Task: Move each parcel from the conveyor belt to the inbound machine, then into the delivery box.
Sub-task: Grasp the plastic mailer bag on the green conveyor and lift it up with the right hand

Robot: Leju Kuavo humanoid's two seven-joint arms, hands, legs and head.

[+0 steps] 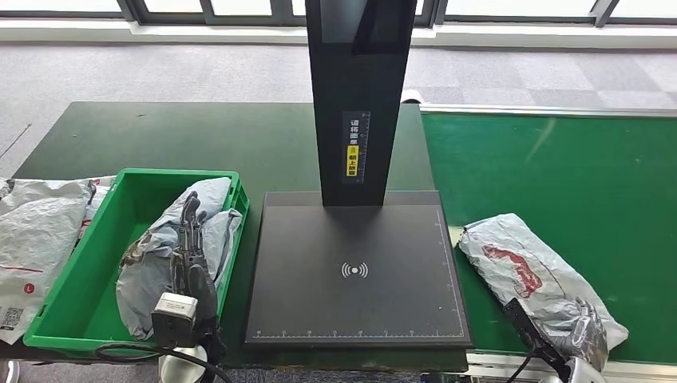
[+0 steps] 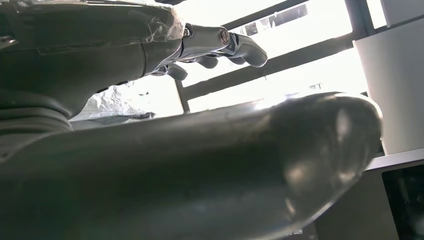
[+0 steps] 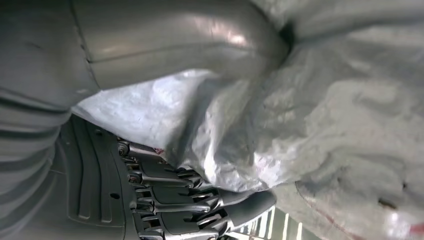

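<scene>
A crumpled grey parcel with red print (image 1: 519, 263) lies on the green conveyor belt (image 1: 575, 167) at the right. My right hand (image 1: 536, 335) grips its near end; in the right wrist view the thumb (image 3: 175, 35) presses on top of the parcel (image 3: 325, 115) and the fingers (image 3: 175, 200) curl beneath it. Another grey parcel (image 1: 209, 198) lies in the green delivery box (image 1: 176, 174) at the left. My left hand (image 1: 190, 255) hovers over it with fingers (image 2: 240, 45) spread and nothing held. The black inbound machine plate (image 1: 355, 319) sits bare between them.
The machine's black post (image 1: 359, 96) rises behind the plate. More grey parcels (image 1: 36, 231) lie on the dark table left of the box. The belt's far part is bare green. A window and a grey floor lie beyond the table.
</scene>
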